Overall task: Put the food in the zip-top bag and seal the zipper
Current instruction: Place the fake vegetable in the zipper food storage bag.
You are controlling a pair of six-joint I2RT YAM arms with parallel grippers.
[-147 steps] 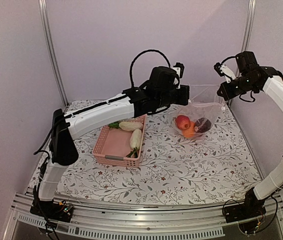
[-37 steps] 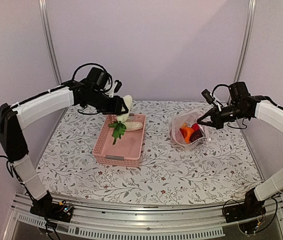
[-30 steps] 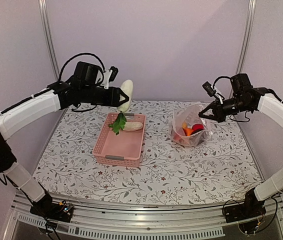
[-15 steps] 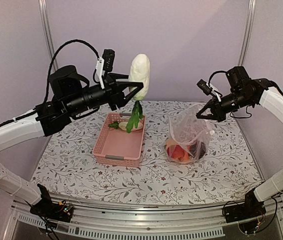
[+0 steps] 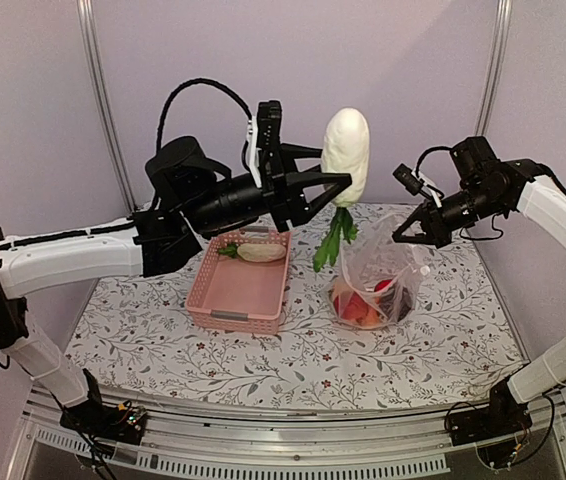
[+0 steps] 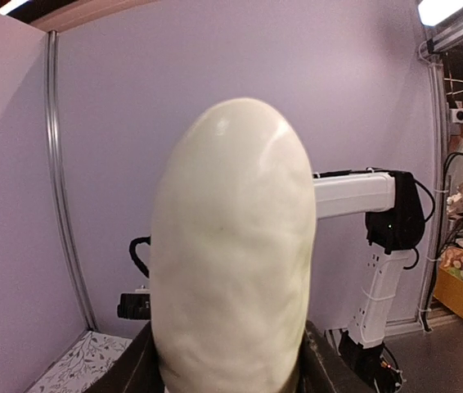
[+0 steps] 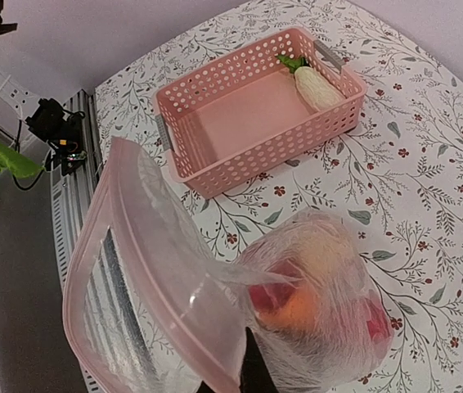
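**Radish carried over to the bag mouth**

Top view: the left pincer [image 5: 338, 185] is clenched on a white radish [image 5: 346, 155], held upright with its leaves dangling. It is high above the zip-top bag [image 5: 378, 285], a little to the bag's left. Half a second back it hung over the pink basket [image 5: 233, 300]. The right pincer [image 5: 403, 232] grips the bag's upper edge, and the bag's base sits on the tabletop [image 5: 413, 350].

Left wrist: the radish fills the frame, with dark fingers [image 6: 125, 368] at its base. The bag is out of sight.

Right wrist: the zipper [image 7: 158, 278] bows open. Red and orange fruits [image 7: 297, 307] lie in the bag's bottom. A second radish [image 7: 317, 86] lies in the basket.

Read: the drop-in looks near. One piece is still to fetch, and the bag is unsealed.
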